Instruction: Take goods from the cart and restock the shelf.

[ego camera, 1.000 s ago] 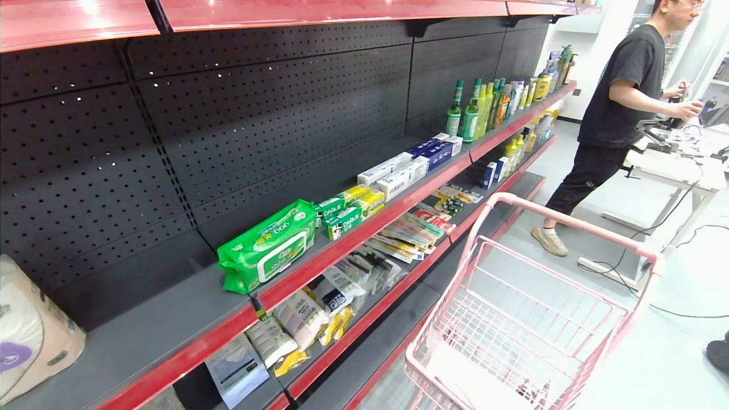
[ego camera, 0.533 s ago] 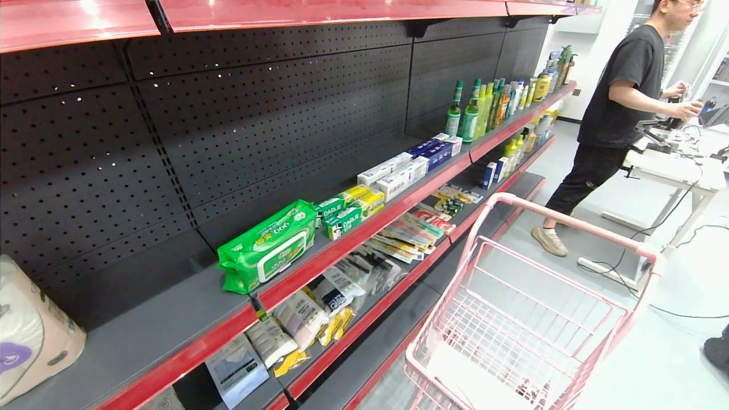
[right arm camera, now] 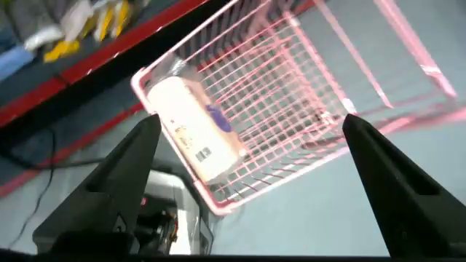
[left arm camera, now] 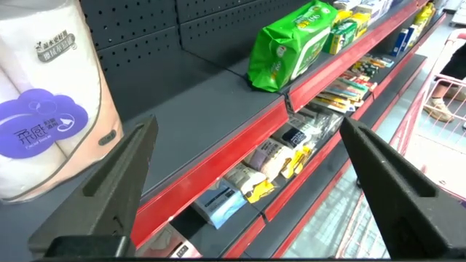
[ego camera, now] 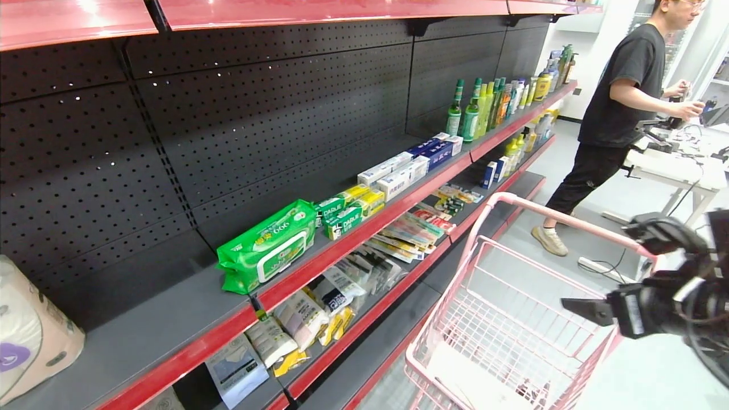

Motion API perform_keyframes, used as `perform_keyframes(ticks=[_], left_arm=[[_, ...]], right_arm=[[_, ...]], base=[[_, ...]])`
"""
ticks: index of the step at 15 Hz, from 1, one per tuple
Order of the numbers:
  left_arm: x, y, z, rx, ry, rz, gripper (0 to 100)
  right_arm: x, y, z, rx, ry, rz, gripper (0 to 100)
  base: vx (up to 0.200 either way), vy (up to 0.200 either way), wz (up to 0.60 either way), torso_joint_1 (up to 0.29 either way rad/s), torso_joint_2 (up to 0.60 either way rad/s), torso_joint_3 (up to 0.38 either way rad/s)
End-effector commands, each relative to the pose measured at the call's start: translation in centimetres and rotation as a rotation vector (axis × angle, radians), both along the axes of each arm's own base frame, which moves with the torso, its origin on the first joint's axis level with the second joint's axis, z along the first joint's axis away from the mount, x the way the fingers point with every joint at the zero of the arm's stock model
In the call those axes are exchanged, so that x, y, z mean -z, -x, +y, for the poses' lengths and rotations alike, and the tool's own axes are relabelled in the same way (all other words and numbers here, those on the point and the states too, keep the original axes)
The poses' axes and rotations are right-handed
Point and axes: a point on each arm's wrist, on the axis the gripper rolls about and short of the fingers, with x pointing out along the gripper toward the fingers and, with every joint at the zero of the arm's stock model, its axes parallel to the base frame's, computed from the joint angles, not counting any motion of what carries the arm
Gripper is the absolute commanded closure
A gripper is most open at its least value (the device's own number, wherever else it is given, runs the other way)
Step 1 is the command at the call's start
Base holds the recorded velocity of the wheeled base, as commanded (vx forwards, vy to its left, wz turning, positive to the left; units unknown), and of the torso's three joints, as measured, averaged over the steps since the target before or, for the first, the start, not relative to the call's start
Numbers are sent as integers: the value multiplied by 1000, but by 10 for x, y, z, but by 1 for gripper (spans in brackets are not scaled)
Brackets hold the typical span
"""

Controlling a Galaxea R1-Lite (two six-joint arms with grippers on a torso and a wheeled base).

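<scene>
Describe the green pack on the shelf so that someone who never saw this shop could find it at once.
Start at the long black rack with red-edged boards. On the grey board that holds bottles at its far end, the green pack lies beside small boxes. It alone is a soft, bright green bag with a white label; its neighbours are stiff little boxes.

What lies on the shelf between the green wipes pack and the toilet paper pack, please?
Nothing: the grey shelf board is bare between the green wipes pack and the toilet paper pack, as the head and left wrist views both show.
</scene>
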Motion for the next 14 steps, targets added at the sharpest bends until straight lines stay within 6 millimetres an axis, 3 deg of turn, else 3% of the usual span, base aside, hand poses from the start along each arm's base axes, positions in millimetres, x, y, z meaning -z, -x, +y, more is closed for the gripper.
perform_keyframes(ticks=[1, 5, 7, 14], left_arm=[[0, 0, 0, 0, 0, 2, 0], [0, 0, 0, 0, 0, 2, 0], [0, 0, 0, 0, 0, 2, 0], [0, 0, 0, 0, 0, 2, 0]], right_arm=[[94, -69, 69, -247, 31, 205, 0], [133, -68, 94, -466, 75, 305, 0], [153, -67, 96, -530, 125, 350, 0], [170, -68, 96, -549, 158, 397, 0]], base=[[0, 0, 0, 0, 0, 0], [0, 0, 0, 0, 0, 0], [0, 0, 0, 0, 0, 0], [0, 0, 0, -25, 51, 28]])
